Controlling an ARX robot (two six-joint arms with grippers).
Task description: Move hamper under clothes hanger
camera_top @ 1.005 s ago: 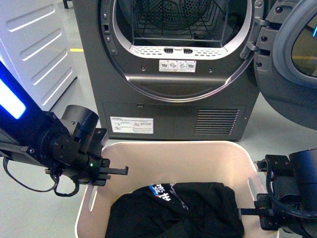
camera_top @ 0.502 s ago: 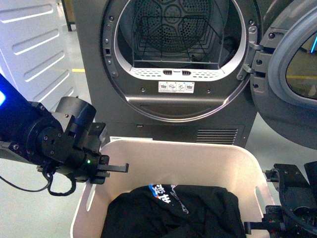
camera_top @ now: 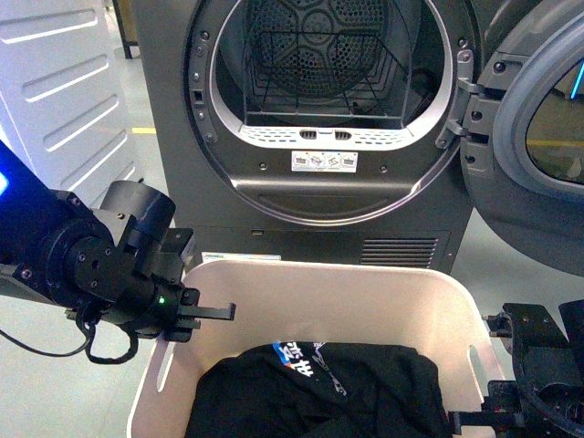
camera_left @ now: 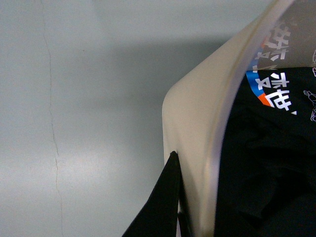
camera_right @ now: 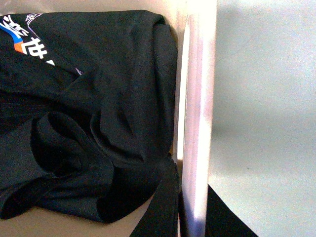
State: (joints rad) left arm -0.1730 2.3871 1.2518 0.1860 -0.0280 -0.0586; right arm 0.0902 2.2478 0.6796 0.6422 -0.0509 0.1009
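The beige hamper [camera_top: 328, 292] sits low in the front view, in front of the dryer, with black clothes [camera_top: 319, 392] inside. My left gripper [camera_top: 187, 315] is shut on the hamper's left rim. My right gripper [camera_top: 474, 415] is shut on its right rim. In the left wrist view a dark finger [camera_left: 163, 207] lies against the outside of the hamper wall [camera_left: 197, 148]. In the right wrist view the fingers [camera_right: 163, 207] clamp the wall [camera_right: 197, 123] from both sides. The clothes hanger is out of view.
A dark grey front-loading dryer [camera_top: 328, 119] stands close behind the hamper, its round door [camera_top: 538, 119] swung open to the right. A white panelled wall [camera_top: 64, 91] is at the left. Grey floor [camera_left: 74, 98] surrounds the hamper.
Over the last two seconds the view pulled back from the dryer, so more of its drum shows. The hamper and both grippers sit slightly lower in frame. Both grips have held.
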